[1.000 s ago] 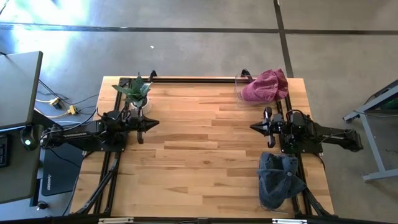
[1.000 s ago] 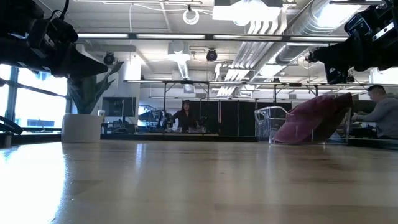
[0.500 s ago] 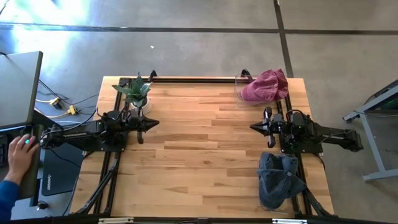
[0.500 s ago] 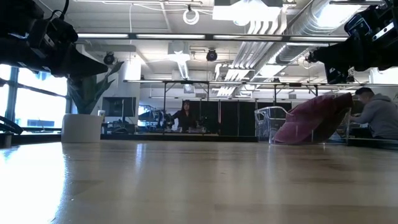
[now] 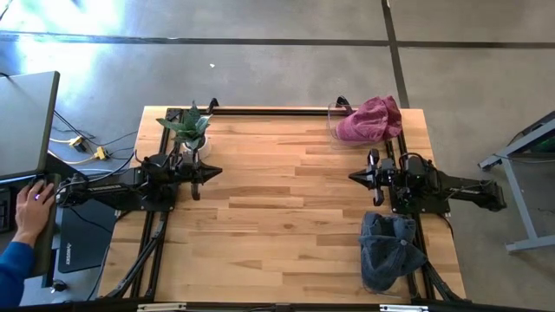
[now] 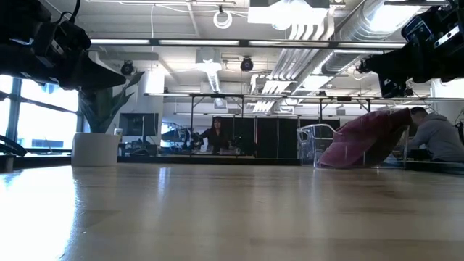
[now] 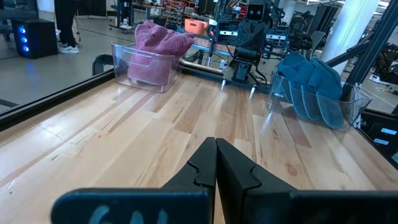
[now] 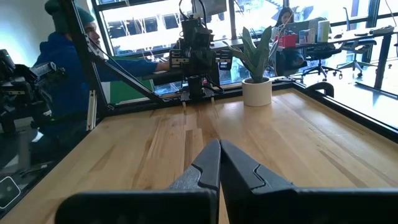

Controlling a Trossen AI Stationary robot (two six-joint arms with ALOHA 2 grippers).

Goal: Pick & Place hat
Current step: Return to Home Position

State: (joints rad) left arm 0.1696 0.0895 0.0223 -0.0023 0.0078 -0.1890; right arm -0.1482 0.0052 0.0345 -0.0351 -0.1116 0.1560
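Observation:
A pink hat [image 5: 371,119] lies in a clear bin at the table's far right corner, also seen in the left wrist view [image 7: 158,50] and low view [image 6: 366,139]. A blue hat [image 5: 388,250] sits in a clear bin at the near right corner [image 7: 314,87]. My left gripper [image 5: 217,172] hovers at the table's left side, shut, pointing right. My right gripper [image 5: 352,177] hovers at the right side, shut, pointing left, between the two hats. Neither gripper touches anything.
A potted plant [image 5: 189,128] stands at the far left corner of the wooden table [image 5: 277,199]. A person's hand and blue sleeve [image 5: 22,227] are at a laptop left of the table. People sit in the room beyond.
Both arms have kept still. A person's hand and blue sleeve have come into view at the laptop left of the table, and a person beyond the far right corner has leaned in behind the pink hat.

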